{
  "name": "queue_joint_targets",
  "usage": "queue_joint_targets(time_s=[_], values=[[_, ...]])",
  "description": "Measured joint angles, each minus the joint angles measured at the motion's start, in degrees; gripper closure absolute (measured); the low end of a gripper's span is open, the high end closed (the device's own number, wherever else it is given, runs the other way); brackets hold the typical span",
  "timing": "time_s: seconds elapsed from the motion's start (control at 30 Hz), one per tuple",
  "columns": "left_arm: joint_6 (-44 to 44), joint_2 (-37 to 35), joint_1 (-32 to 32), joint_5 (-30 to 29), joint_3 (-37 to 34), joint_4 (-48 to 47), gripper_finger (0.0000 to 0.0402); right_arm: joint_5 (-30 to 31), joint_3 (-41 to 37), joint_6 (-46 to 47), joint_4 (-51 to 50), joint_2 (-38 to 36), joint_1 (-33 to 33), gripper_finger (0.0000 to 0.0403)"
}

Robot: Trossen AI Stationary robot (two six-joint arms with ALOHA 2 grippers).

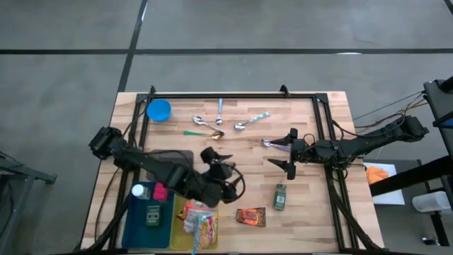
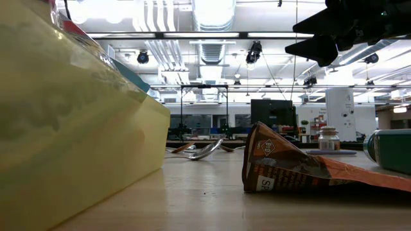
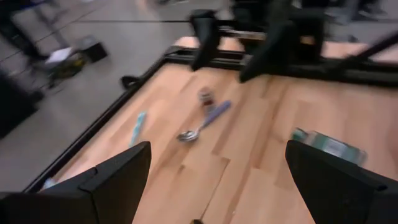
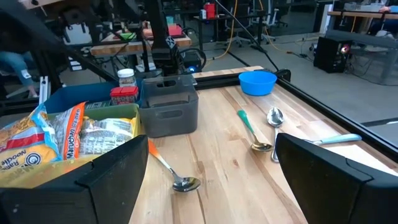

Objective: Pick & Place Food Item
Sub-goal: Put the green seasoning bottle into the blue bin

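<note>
High view: left gripper [image 1: 221,164] hung mid-table with fingers wide, empty, just far of the yellow bin [image 1: 185,228] holding noodle packs [image 1: 201,221]. Right gripper [image 1: 289,154] waited right of centre, also wide and empty. Likely targets sat near edge: brown snack pouch [image 1: 250,217] and green can [image 1: 280,196].

Low view: pouch [image 2: 302,168] was crinkled foil, lying flat; can [image 2: 390,151] was on its side, round, so it may roll.

Left wrist view: blurred; wood table [image 3: 261,180], a spoon [image 3: 202,123], the can [image 3: 328,144].

Right wrist view: blue bowl [image 4: 257,81], steel spoons [image 4: 275,118], a grey caddy [image 4: 169,111].

My call: come down over the pouch, pinch across its puffed middle, not the flat seam.
</note>
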Motion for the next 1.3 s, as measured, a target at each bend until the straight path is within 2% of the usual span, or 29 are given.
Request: queue_joint_targets(time_s=[0.17,0.37,0.47,0.63,0.83,1.17,1.3], values=[[10.8,0.1,3.5,11.8,0.0,5.4,0.0026,0.0,0.0,0.0,0.0,0.0,0.0,0.0054],[15.1,0.1,9.7,27.1,-0.2,7.8,0.0026,0.0,0.0,0.0,0.0,0.0,0.0,0.0054],[16.2,-0.4,11.7,31.3,-3.1,12.0,0.0026,0.0,0.0,0.0,0.0,0.0,0.0,0.0054],[17.6,-5.2,13.6,35.1,-13.4,24.8,0.0026,0.0,0.0,0.0,0.0,0.0,0.0,0.0054],[17.6,-14.4,13.9,35.5,-28.7,39.7,0.0026,0.0,0.0,0.0,0.0,0.0,0.0,0.0054],[14.1,-31.8,13.9,35.7,-45.1,44.5,0.0027,0.0,0.0,0.0,0.0,0.0,0.0,0.0054],[14.3,-35.8,13.8,35.7,-49.9,46.7,0.0027,0.0,0.0,0.0,-0.1,0.0,0.0,0.0054]])
